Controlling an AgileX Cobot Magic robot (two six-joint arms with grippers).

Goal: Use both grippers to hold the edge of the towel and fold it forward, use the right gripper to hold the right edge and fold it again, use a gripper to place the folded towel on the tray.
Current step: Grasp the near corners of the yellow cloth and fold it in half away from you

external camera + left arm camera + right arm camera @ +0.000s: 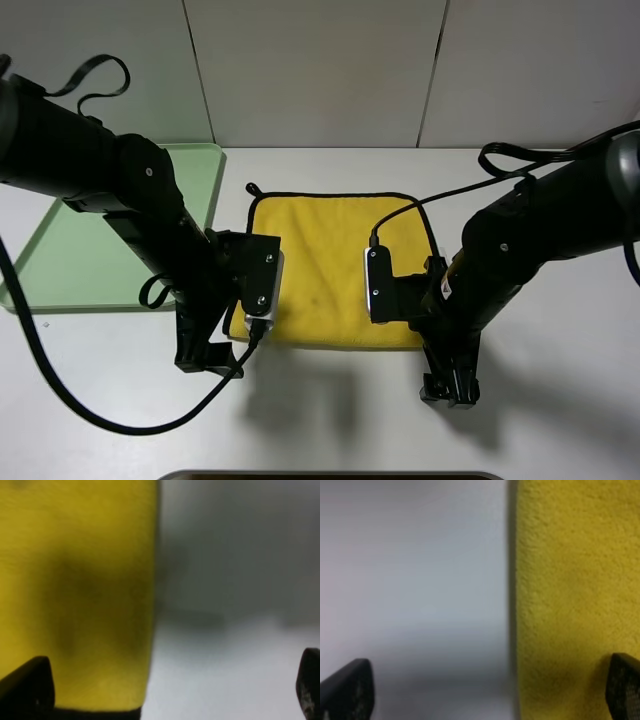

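The yellow towel (330, 265) lies flat on the white table with its black edge (330, 195) visible along the far side and a small loop (253, 188) at the far left corner. My left gripper (205, 358) is low at the near left corner, with its jaws wide apart. In the left wrist view (167, 690) one finger (27, 682) is over the cloth (75, 580) and the other is over bare table. My right gripper (450, 390) is low at the near right corner, and the right wrist view (485, 690) shows it open, straddling the towel's side (575, 595). The pale green tray (80, 260) lies at the left.
The white table (560, 400) extends to the right and in front of the towel. A dark rounded object (330, 476) shows at the bottom edge of the high view. A pale panelled wall (320, 70) stands behind the table.
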